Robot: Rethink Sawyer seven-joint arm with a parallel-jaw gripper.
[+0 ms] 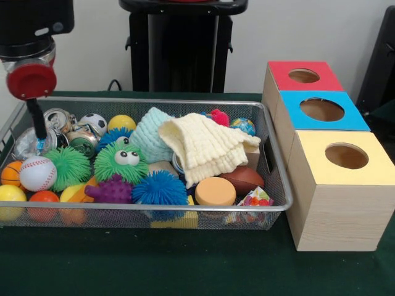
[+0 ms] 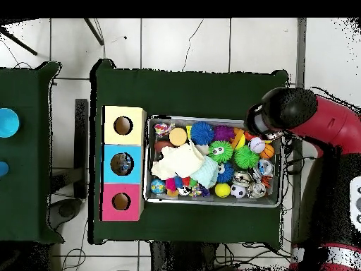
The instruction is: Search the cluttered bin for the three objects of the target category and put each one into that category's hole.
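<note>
The wire mesh bin (image 1: 185,102) is full of toys; it also shows in the overhead view (image 2: 211,203). My gripper (image 1: 40,131) reaches down from a red-capped wrist toward the bin's left end. It is still higher than a clear, wrinkly plastic bottle (image 1: 24,145) lying against the left wall. I cannot tell whether it is open or shut, but it does not touch the bottle. No other clear bottle shows among the clutter. In the overhead view the arm (image 2: 285,111) covers that corner of the bin and hides the gripper.
Shiny cans (image 1: 58,117) lie right of the gripper. Balls, spiky toys, a green googly-eyed ball (image 1: 121,161) and a cream cloth (image 1: 207,148) fill the bin. Red (image 1: 302,75), blue (image 1: 322,110) and yellow (image 1: 345,156) boxes with holes stand right of it.
</note>
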